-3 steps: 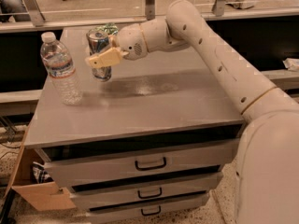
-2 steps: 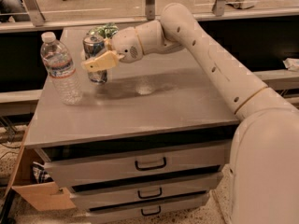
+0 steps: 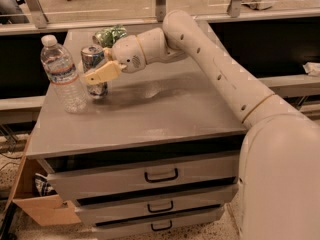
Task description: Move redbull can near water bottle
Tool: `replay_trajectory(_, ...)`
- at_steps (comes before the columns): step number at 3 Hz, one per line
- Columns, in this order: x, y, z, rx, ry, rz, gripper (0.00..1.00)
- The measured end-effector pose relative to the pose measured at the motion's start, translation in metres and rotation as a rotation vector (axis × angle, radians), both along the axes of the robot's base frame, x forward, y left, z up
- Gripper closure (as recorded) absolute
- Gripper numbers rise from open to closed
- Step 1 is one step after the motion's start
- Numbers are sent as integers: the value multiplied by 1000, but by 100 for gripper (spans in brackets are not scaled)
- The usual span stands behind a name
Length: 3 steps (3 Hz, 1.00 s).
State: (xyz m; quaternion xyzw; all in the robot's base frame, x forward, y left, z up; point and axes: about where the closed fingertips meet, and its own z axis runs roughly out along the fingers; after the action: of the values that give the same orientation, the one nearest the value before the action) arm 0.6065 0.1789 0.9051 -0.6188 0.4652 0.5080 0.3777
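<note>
The redbull can (image 3: 93,58), blue and silver with a silver top, stands upright at the back left of the grey cabinet top (image 3: 165,111). It is just right of the water bottle (image 3: 62,76), a clear ribbed bottle with a white cap and a coloured label. A small gap lies between them. My gripper (image 3: 95,76) reaches in from the right and is opening around the can. One tan finger (image 3: 103,72) crosses the can's front. The other finger is hidden behind it. I cannot tell whether the can's base touches the top.
A green patterned can (image 3: 111,34) lies at the back edge behind the gripper. The cabinet has three drawers (image 3: 160,175) below. A cardboard box (image 3: 42,209) sits on the floor at lower left. My arm (image 3: 225,79) spans the right side.
My gripper has carried the redbull can slightly to the left, to right beside the water bottle. The bottle has shifted slightly left, and the green can has not moved.
</note>
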Motion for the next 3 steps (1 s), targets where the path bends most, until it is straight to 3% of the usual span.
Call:
replay_trajectory(1,-4,6,-3,11,1,19,13)
replay_trajectory(2,-6,7,-5,17,0,25,0)
replay_trajectory(3,-6,5,-4,17,-5,24,0)
